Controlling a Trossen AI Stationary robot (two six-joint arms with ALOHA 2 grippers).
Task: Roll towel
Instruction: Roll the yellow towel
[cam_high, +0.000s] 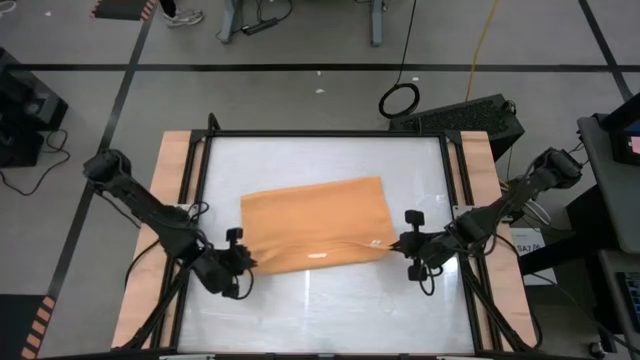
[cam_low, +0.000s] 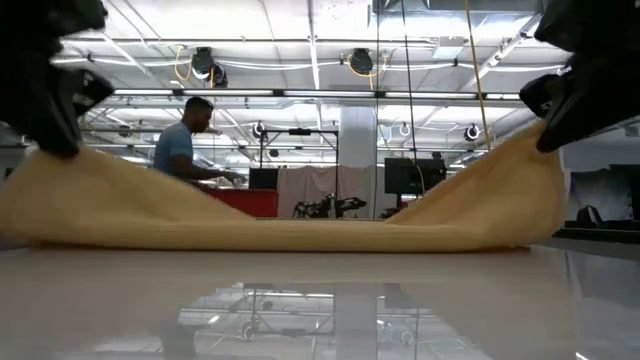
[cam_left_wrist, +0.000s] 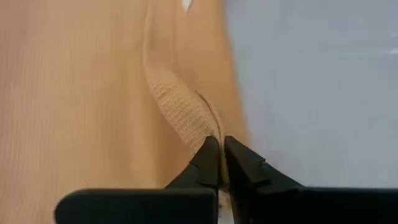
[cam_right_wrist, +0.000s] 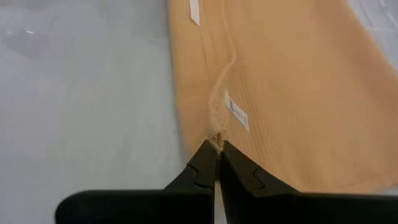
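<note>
both grippers, left gripper (cam_left_wrist: 219, 163) and right gripper (cam_right_wrist: 216, 160), pinching towel (cam_high: 315, 225) near-edge corners off tabletop (cam_high: 330, 310). thin pinch, could slip, roll goes crooked.

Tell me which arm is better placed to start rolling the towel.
Neither clearly: likely both together. The left pincer is shut on the towel at its near left corner, the right pincer shut on its near right corner beside the white tag. Both corners are lifted, middle sagging on the table.

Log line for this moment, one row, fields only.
step: gripping towel near edge | left gripper: shut on corner | right gripper: shut on corner | corners lifted, middle flat on table
</note>
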